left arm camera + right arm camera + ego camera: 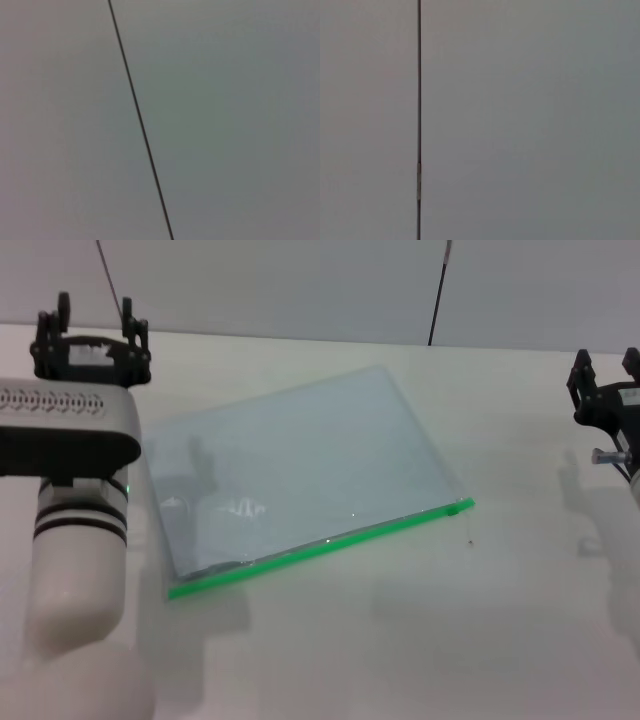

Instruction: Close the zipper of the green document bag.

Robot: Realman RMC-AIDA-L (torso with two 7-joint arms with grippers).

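Bag: green document bag (300, 465) lies flat mid-frame, zipper (320, 547) along its lower edge (slider at right end).
Claws: my left claw (92, 318) upper left, my right claw (605, 365) right edge; I cannot tell their gape.

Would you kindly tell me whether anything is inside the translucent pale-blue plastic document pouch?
The translucent pale-blue document pouch looks empty: only the white table shows through it. Nothing is visible along its bright green zipper edge, though reflections near that edge could hide something thin.

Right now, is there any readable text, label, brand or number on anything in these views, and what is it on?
None can be read. The green document bag, its zipper, the table, the left gripper and the right gripper show no lettering. Both wrist views show only a plain wall.
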